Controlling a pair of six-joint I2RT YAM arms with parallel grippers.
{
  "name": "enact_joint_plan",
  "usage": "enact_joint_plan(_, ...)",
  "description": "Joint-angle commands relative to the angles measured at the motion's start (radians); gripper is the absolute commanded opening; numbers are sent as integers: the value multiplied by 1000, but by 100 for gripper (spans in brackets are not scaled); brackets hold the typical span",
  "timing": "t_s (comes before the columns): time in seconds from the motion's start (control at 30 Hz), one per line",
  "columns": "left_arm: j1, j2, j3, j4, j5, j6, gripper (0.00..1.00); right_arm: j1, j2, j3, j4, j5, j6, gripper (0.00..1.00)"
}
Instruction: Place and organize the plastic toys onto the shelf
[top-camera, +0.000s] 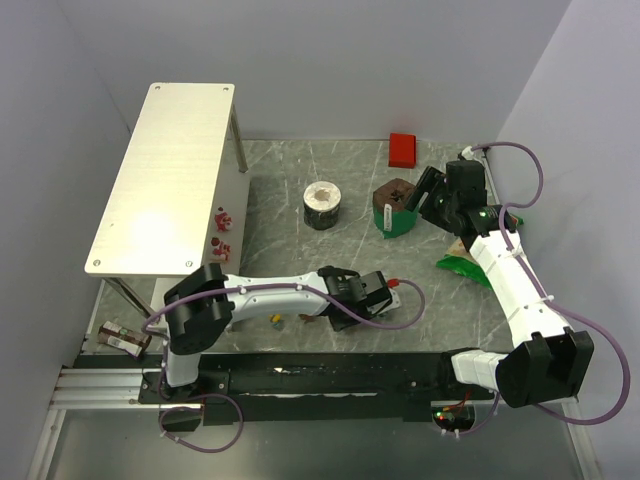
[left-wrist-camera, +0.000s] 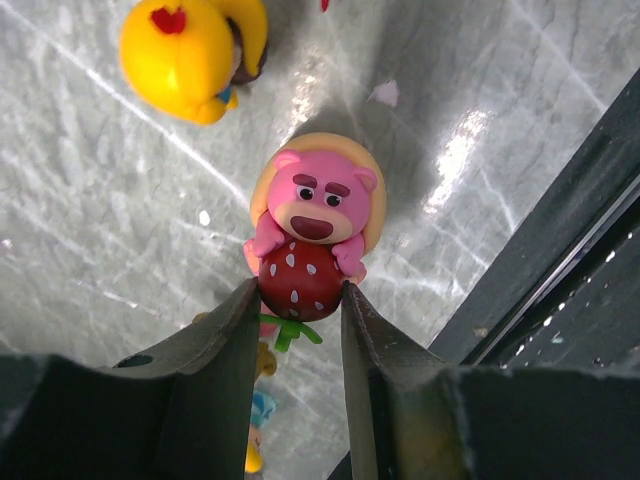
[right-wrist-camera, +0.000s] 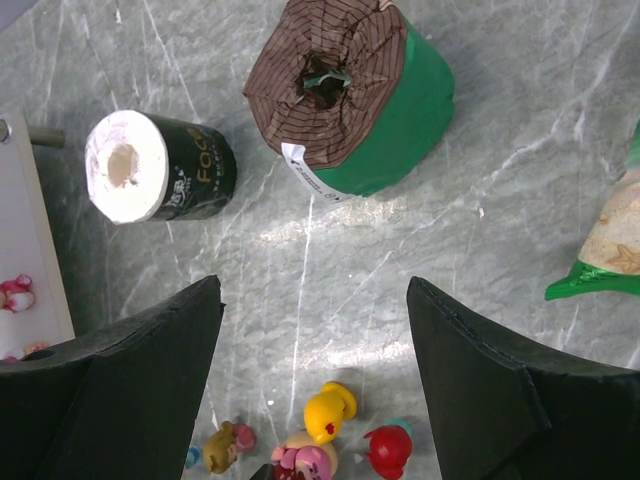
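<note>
The pink bear toy (left-wrist-camera: 315, 205) is pinched at its red strawberry between the tips of the left claw (left-wrist-camera: 297, 290). A yellow toy (left-wrist-camera: 190, 50) is seen further ahead, to the left, on the grey marbled desk (left-wrist-camera: 100, 200).

Closed in on three sides by plain, pale lavender-grey panels: back wall (top-camera: 350, 60), left wall (top-camera: 40, 150), right wall (top-camera: 600, 100). Below, a grey marbled tabletop (top-camera: 300, 165), glossy and crossed by thin white veins. Along the near edge, a black strip (top-camera: 330, 375), with a ribbed aluminium rail (top-camera: 90, 385) at its left end. Lit softly and evenly from above, with bright glare patches (left-wrist-camera: 455, 160) on the polished stone.
</note>
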Motion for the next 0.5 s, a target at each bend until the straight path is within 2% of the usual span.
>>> enact_joint_plan(0.0, 11, -101, 8, -31, -37, -3, 1, -8, -4, 18, 37, -5, 9, 81)
enact_joint_plan(0.3, 189, -177, 17, -64, -145, -104, 1, -8, -11, 16, 37, -8, 14, 81)
enact_joint_plan(0.47, 308, -144, 127, -92, -229, -162, 2, -8, -20, 13, 26, -6, 14, 81)
